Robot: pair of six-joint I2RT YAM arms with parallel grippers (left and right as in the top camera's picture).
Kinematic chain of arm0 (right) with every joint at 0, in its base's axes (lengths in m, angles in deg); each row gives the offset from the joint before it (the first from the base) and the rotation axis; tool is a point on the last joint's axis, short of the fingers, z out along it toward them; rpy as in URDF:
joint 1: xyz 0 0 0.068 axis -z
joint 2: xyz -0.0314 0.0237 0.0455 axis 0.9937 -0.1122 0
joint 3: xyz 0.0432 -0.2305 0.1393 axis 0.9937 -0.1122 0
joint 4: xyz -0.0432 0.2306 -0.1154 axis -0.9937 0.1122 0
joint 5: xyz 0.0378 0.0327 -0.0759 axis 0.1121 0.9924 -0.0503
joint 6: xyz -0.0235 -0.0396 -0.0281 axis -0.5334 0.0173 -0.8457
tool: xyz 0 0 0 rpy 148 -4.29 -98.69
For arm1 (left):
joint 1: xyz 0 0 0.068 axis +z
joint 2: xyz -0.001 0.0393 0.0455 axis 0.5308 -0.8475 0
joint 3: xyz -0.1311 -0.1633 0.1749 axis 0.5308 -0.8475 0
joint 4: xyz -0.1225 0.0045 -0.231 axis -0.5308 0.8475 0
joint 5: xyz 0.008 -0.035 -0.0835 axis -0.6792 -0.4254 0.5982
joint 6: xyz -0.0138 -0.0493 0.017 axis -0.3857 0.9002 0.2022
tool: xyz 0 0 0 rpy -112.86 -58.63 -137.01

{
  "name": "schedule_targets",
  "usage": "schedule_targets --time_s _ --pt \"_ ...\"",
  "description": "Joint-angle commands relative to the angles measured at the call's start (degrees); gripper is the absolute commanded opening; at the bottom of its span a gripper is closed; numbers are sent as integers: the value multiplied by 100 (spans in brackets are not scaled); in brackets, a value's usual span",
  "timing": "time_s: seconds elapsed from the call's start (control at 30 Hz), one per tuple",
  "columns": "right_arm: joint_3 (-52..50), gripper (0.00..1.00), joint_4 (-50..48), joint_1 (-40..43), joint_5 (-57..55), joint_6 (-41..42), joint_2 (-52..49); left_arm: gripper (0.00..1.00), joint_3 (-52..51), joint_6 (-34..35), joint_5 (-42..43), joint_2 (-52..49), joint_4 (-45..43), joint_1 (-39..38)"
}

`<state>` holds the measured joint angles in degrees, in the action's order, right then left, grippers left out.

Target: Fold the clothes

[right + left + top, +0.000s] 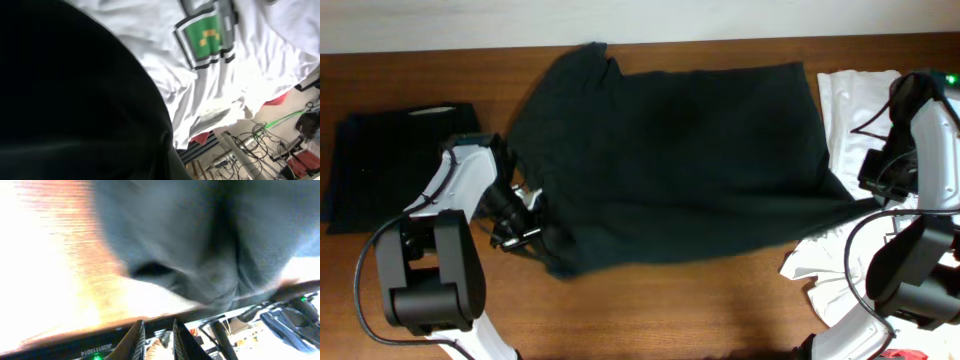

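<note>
**Q:** Where is the shirt, and how does it lie?

**A:** The black T-shirt [670, 160] lies spread across the middle of a brown wooden table [700, 310], seen from above. It is mostly flat, with one sleeve pointing to the far edge. No lettering shows, so the printed side is probably face down. No fold has been made yet.

**Q:** What are the two arms doing?

**A:** The left gripper [515, 225] sits at the shirt's near left corner. The right gripper [872, 185] sits at the near right corner. They are likely placed at opposite corners so the cloth can be lifted evenly and folded over.

**Q:** Are they holding the cloth?

**A:** I cannot tell for either one. In the blurred left wrist view, the two fingers [136, 339] stand close together with a narrow gap between them. The cloth hangs beyond them, and no pinch is visible. In the right wrist view, black cloth fills the left side right up against the camera and hides the fingers.

**Q:** Is anything else nearby?

**A:** A folded dark garment [395, 165] lies at the far left. A heap of white clothes [845, 100] lies under the right arm, touching the shirt's edge. One of them has a green print [210, 37].
</note>
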<state>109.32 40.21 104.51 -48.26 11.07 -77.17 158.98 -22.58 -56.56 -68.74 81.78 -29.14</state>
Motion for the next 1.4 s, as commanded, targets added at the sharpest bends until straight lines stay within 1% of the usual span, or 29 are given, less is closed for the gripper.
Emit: schedule_targets --time_s 0.0,0.13,0.17,0.2,0.23,0.3,0.37,0.43,0.5,0.53,0.7,0.73,0.77,0.8,0.87,0.93,0.97,1.03,1.07,1.1,1.13,1.17,1.2,1.23,1.3,1.33,1.37 --pt "-4 4 -92 55 -361 186 87 21 120 -85 -103 149 -155 192" --pt "-4 4 -153 48 -188 181 87 21 146 260 -103 186 -535 232" --pt "-4 4 -160 44 -186 181 87 25 142 354 -98 186 -732 212" --pt "-4 4 -197 46 -103 179 87 36 133 566 -101 186 -1261 197" --pt "-4 4 -201 46 -103 181 87 50 120 743 -98 186 -1523 197" --pt "-4 4 -201 46 -103 181 87 56 105 1027 -101 179 -1860 197" --pt "-4 4 -208 46 -101 181 87 56 55 1241 -98 179 -2094 197" --pt "-4 4 -221 46 -101 181 87 50 -136 1294 -87 179 -2306 197" --pt "-4 4 -223 46 -79 181 87 38 -433 1325 105 179 -2599 190" --pt "-4 4 -223 46 -79 181 87 36 -575 1325 256 179 -2745 173" --pt "-4 4 -221 46 -57 181 87 35 -1187 1368 435 179 -3397 -20" --pt "-4 4 -221 46 -57 181 87 29 -1193 1366 433 179 -3418 -46" --pt "-4 4 -221 46 -57 181 87 11 -1193 1366 431 179 -3475 -48" --pt "-4 4 -221 46 -57 181 87 0 -1185 1368 420 179 -3585 -24" --pt "-4 4 -221 46 -55 181 87 0 -1010 1368 223 181 -3644 109" --pt "-4 4 -225 46 4 179 87 0 -334 1366 -254 181 -3368 446" --pt "-4 4 -240 46 52 179 87 0 55 1366 -365 181 -3202 592" --pt "-4 5 -363 39 446 157 87 0 1082 1373 -363 181 -2994 876" --pt "-4 5 -424 7 588 138 87 1 1305 1436 -363 181 -3003 892" --pt "-4 5 -455 -26 599 109 87 9 1342 1434 -363 181 -3016 881" --pt "-4 5 -492 -92 651 4 87 29 1335 1429 -367 179 -3005 852" --pt "-4 5 -520 -195 649 4 87 53 1283 1427 -369 153 -2887 798" --pt "-4 6 -549 -284 649 4 87 63 1193 1429 -367 142 -2793 748" --pt "-4 6 -592 -426 647 2 87 66 1045 1429 -367 144 -2592 667" --pt "-4 6 -627 -546 647 4 87 66 850 1429 -363 142 -2190 525" --pt "-4 7 -636 -592 645 4 87 61 723 1429 -345 142 -2004 424" --pt "-4 7 -649 -599 647 4 87 60 603 1429 -339 142 -1906 299"
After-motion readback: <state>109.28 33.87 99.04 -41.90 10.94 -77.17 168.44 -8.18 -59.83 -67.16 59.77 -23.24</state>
